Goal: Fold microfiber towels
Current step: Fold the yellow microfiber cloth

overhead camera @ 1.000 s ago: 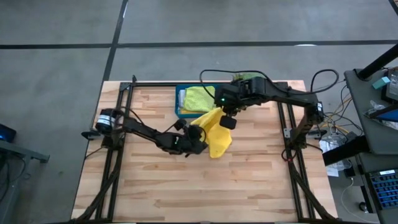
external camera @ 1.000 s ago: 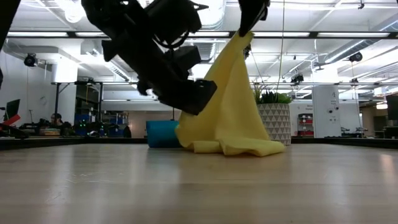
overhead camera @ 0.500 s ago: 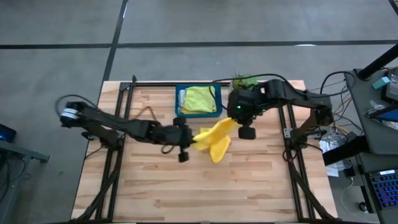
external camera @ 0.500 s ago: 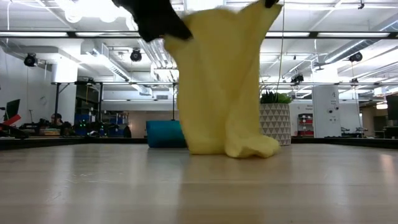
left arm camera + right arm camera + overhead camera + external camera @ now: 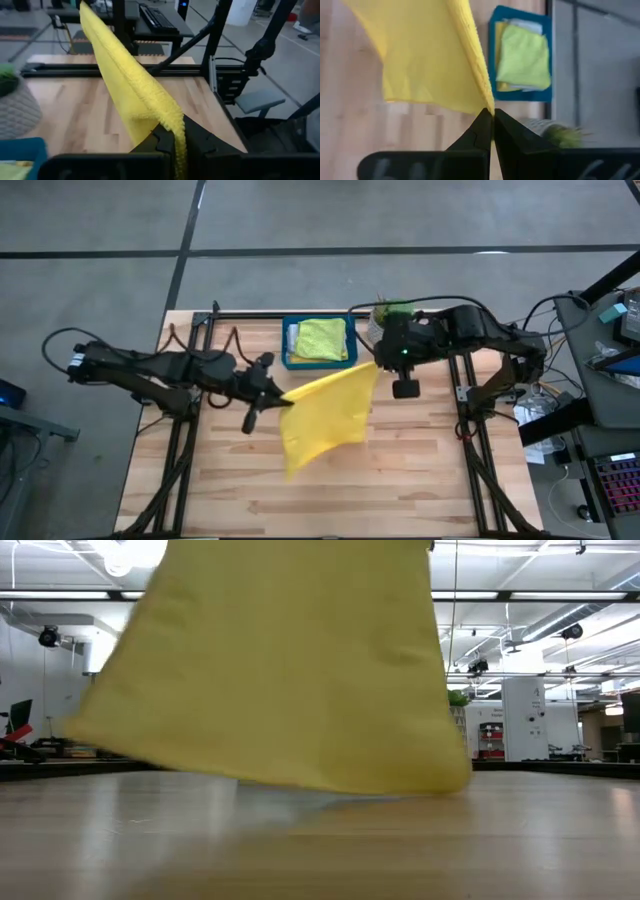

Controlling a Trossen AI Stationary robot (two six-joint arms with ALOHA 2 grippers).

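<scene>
Tabletop [image 5: 420,470]: one wooden slab under both my arms, light planks with a dark frame along its left and right sides.

Yellow towel [image 5: 322,415]: one, spread between my two claws and hanging in the air over the middle of the tabletop. Its taut top edge is the long axis, running from my left claw up toward my right claw at a slant across the high view. The rest drapes down, the lowest corner toward the near edge of the tabletop. In the low view it fills most of the picture, its bottom hem just above the wood.

Tray [image 5: 289,345]: one, teal and rectangular, at the far edge of the tabletop, just beyond the hanging towel.

Stacked towels [image 5: 322,338]: lying flat in the tray, lime green on top. The right wrist view shows yellow and light blue edges under it. I cannot count the layers surely.

Plant pot [image 5: 385,313]: one, beside the tray, green on top.

Left claw [image 5: 278,396]: together, clamped on one top corner of the yellow towel.

Right claw [image 5: 377,364]: together, clamped on the other top corner, near the tray's corner.
</scene>
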